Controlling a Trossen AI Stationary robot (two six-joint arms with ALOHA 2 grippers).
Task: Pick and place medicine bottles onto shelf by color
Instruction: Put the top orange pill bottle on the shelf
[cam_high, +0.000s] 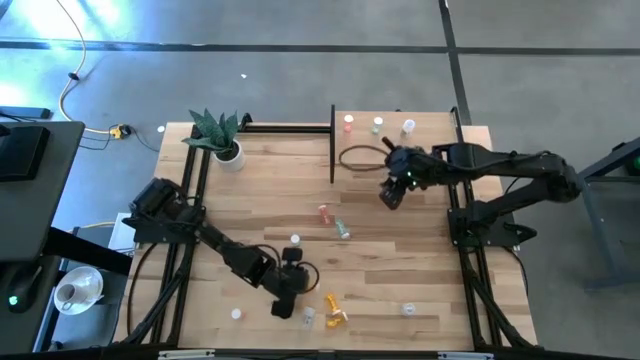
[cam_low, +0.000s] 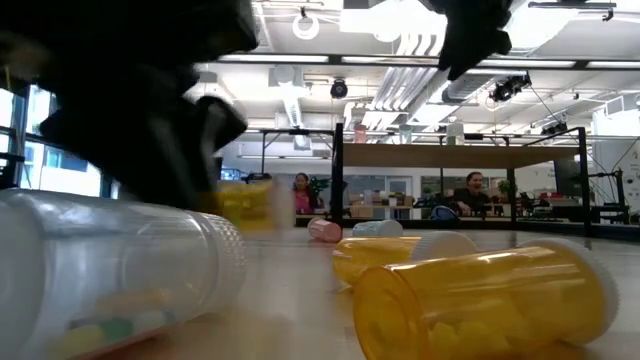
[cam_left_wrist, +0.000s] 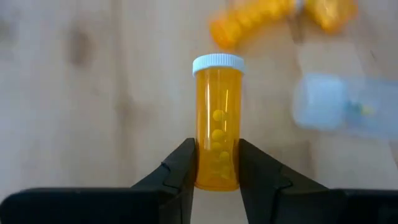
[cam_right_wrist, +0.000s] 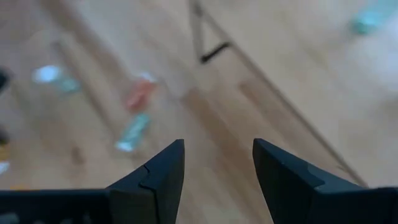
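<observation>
The left end effector (cam_left_wrist: 216, 171), near the front edge of the plank surface (cam_high: 400, 260), is clamped on a translucent orange bottle (cam_left_wrist: 217, 121), a smooth cylinder with a ribbed white cap and small yellow pills inside, which we see clearly only in the left wrist view. The right end effector (cam_right_wrist: 217, 165) hangs with its fingers apart and empty over the front edge of the light-wood shelf (cam_high: 430, 140), where three bottles stand along the back. From overhead we see a pink bottle (cam_high: 323, 213) and a green bottle (cam_high: 343, 229) lying mid-surface, while the low view shows two more orange bottles (cam_low: 480, 300) and a clear bottle (cam_low: 110, 270) lying on their sides close to its lens.
</observation>
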